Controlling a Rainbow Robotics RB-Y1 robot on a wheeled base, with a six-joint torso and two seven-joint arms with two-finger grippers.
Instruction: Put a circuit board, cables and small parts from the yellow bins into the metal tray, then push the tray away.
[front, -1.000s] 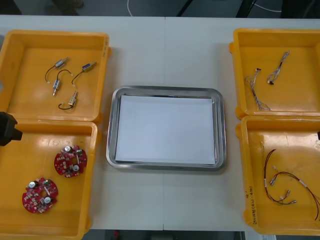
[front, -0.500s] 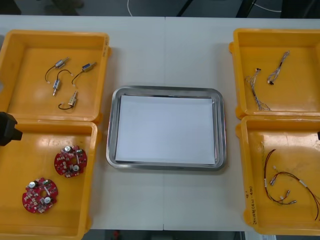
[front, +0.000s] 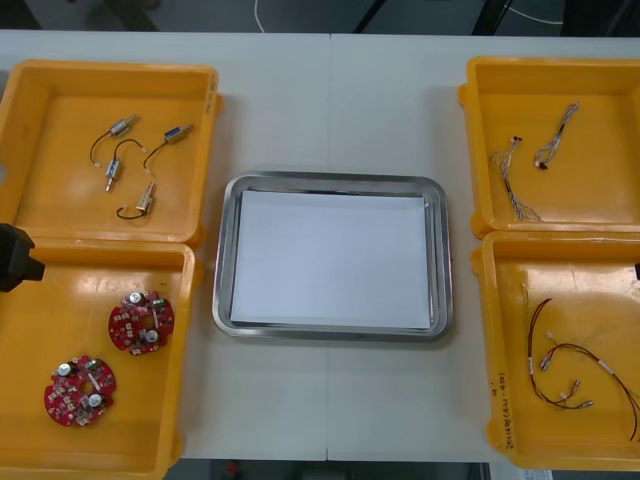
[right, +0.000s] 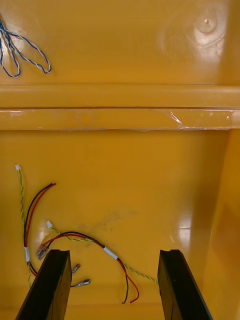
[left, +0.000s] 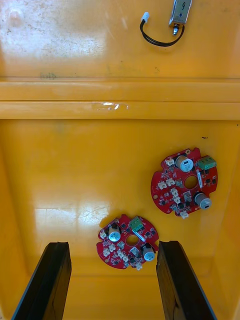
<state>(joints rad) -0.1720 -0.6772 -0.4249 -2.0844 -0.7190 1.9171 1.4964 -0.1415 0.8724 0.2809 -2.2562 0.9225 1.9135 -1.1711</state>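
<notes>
No change over last second: both arms hovering exactly as before. Now left pincer (left: 112, 245) hanging wide open over near left bin (front: 130, 435), nearest circuit board (left: 127, 242) lying just ahead of it, second board (left: 185, 181) beyond. And right pincer (right: 114, 252) gaping over red and yellow cables (right: 75, 234) in near right bin (front: 500, 400). Nothing in metal tray (front: 222, 260) at middle of table (front: 330, 100). Task barely starting; board grab looking like first move.

Yellow bins (front: 50, 130): four, two at each side of the table. Metal tray (front: 330, 180): one. Round red circuit boards (front: 141, 321): two, in one bin. Small metal parts (front: 121, 127): four, in one bin. Twisted blue and white cables (front: 510, 180): two. Red and yellow cables (front: 570, 360): two.
</notes>
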